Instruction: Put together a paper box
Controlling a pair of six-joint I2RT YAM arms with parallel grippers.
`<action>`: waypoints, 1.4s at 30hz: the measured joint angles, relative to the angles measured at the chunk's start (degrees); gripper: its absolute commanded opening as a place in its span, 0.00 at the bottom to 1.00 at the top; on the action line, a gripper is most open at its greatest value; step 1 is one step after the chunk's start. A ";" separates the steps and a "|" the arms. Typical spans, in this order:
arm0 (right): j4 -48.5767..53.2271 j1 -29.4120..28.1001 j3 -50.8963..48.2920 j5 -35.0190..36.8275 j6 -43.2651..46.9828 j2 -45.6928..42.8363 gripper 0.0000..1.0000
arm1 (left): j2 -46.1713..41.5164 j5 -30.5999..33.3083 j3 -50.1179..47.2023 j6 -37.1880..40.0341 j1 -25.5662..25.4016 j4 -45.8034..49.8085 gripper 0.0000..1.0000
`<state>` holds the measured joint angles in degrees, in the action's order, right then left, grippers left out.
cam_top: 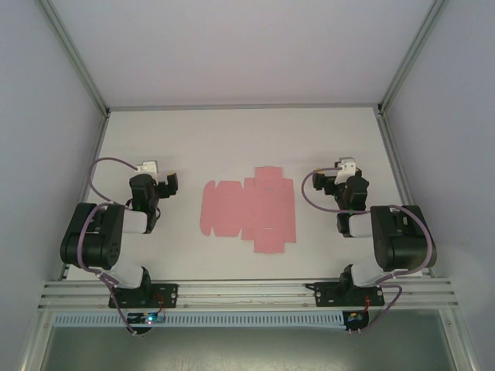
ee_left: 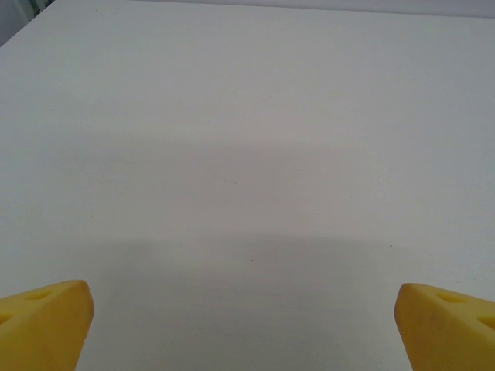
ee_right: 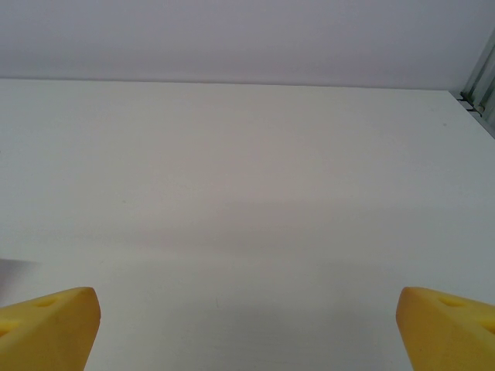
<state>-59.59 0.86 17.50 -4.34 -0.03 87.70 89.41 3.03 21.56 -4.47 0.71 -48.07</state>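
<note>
On the left, the left arm [cam_top: 100, 232] sits folded back near its base, and the left jaws stand spread wide with nothing between them. In the left wrist view the two yellow fingertips [ee_left: 45, 325] show at the bottom corners, with bare table [ee_left: 247, 154] between. We judge this a parked pose, off to the side so that the work is in plain sight from above.

In the middle, the paper box [cam_top: 249, 209] lies on the table as a flat pink die-cut sheet. Its flaps reach out to every side, and it is well apart from both arms, about midway between them. It is no container yet: no wall stands up, and nothing lies in it or on it. Laid there, either arm can reach a flap.

On the right, the right arm [cam_top: 394, 236] mirrors the left. The right jaws are spread wide and grip nothing, their yellow fingertips [ee_right: 48, 328] over bare table. As we judge it, no fold is begun.
</note>
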 measured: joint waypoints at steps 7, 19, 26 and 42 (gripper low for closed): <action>1.55 0.11 0.28 0.00 -0.04 -0.66 0.98 | -1.97 0.44 2.19 -0.02 0.00 5.51 1.00; 39.30 -7.19 20.90 5.86 -5.05 -15.52 0.98 | -15.41 -4.22 19.74 -10.01 -0.24 35.93 1.00; 61.48 -15.65 30.34 6.43 -16.39 -15.10 0.89 | -15.43 -14.12 22.08 -17.46 -2.91 49.31 1.00; 72.67 -25.05 33.94 0.52 -28.61 3.72 0.54 | 0.11 -27.47 30.36 -20.31 -13.84 61.94 1.00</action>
<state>13.08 -24.18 51.44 -3.81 -28.64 91.42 89.52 -24.45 51.92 -24.77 -13.13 13.87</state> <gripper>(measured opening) 0.540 0.998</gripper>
